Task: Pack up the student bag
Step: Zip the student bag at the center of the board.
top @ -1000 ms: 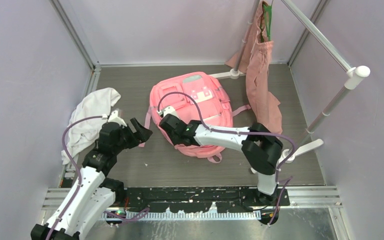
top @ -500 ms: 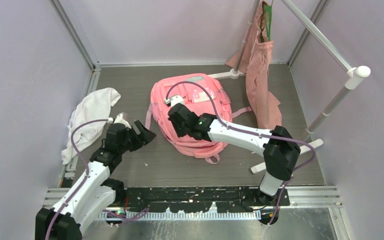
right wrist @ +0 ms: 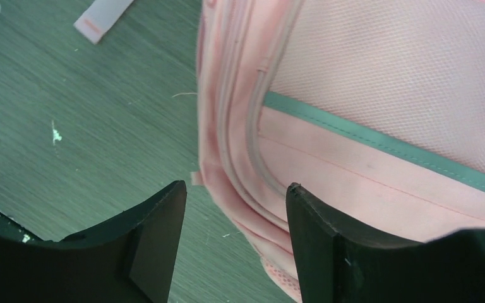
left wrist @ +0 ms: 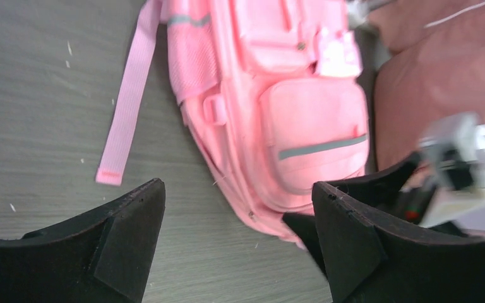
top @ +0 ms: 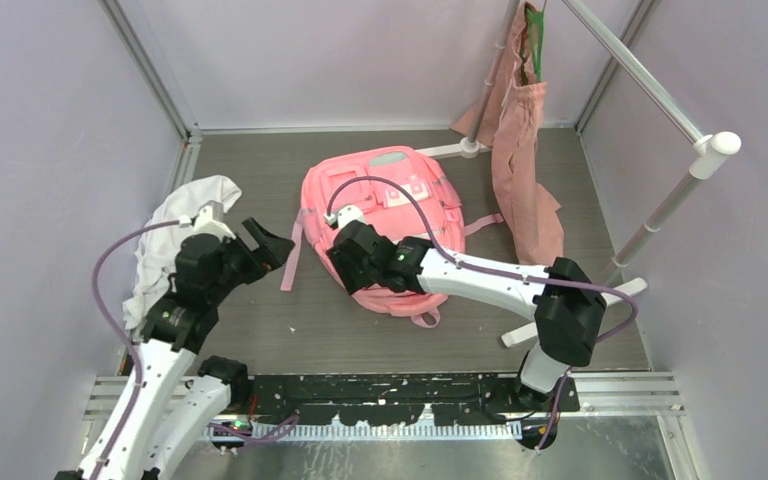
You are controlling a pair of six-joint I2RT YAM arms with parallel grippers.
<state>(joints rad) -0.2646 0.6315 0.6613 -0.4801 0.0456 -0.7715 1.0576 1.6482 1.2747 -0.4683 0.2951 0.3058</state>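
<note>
On grey woodgrain table [top: 260, 170] | student bag [top: 380, 205]: pink fabric, mesh side, rounded

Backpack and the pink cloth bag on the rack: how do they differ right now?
The backpack lies flat on the table; the cloth bag hangs from the rack. The backpack is bright pink with pockets and straps; the cloth bag is duller pink and plain. Both are pink fabric.
</note>
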